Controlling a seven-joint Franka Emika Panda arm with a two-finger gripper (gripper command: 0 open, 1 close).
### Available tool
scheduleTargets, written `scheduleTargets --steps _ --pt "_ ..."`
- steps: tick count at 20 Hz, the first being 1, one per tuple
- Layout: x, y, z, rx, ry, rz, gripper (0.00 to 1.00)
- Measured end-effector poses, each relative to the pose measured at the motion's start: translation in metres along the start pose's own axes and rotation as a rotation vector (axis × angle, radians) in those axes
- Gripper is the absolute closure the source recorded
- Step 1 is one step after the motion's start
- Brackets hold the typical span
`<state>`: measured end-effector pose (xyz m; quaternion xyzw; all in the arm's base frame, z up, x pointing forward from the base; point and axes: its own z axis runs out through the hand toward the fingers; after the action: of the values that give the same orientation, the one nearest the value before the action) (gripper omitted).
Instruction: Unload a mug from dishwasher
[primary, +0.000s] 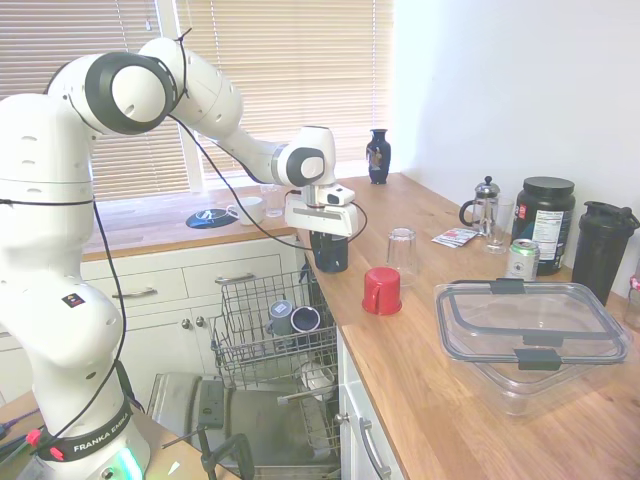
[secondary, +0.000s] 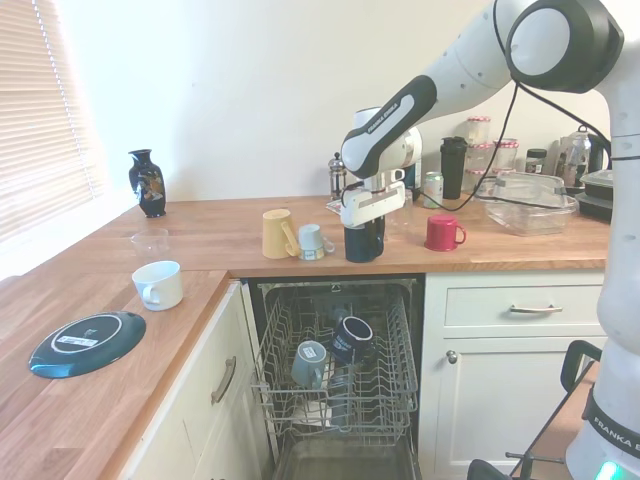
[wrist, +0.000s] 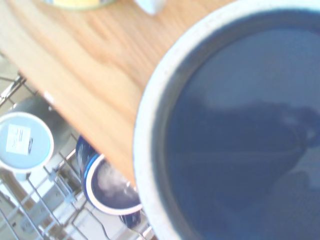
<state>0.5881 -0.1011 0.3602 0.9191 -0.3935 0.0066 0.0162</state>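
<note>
The mug (primary: 330, 254) (secondary: 362, 244) is small, plain and dark navy. It stands upside down at the wooden counter's edge, right above the open dishwasher (primary: 240, 330) (secondary: 395, 395). My gripper (primary: 328, 234) (secondary: 363, 224) comes down on its top and is shut around its sides. The wrist view shows its dark glossy underside (wrist: 240, 135) from very close and blurred. In the pulled-out wire rack lie a grey-blue mug (secondary: 308, 360) (wrist: 25, 142) and a dark mug with a pale rim (secondary: 352, 338) (wrist: 110, 187).
On the counter near the mug stand a red mug (primary: 381, 291) (secondary: 440, 232), an upturned glass (primary: 401, 250), a yellow mug (secondary: 277, 233) and a small pale mug (secondary: 311, 241). A lidded plastic box (primary: 530, 330) sits further along. The dishwasher door (primary: 250, 420) hangs open below.
</note>
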Motion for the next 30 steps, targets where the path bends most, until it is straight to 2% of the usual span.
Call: scheduleTargets --steps 4,5,10,30 --pt "0.01 -0.006 0.001 0.006 -0.002 0.021 1.0" --pt "0.012 -0.007 0.002 0.004 -0.007 0.025 0.0" --pt "0.015 -0.012 0.003 -0.003 -0.028 0.042 0.0" --pt "0.013 -0.011 0.007 -0.003 -0.037 0.063 0.0"
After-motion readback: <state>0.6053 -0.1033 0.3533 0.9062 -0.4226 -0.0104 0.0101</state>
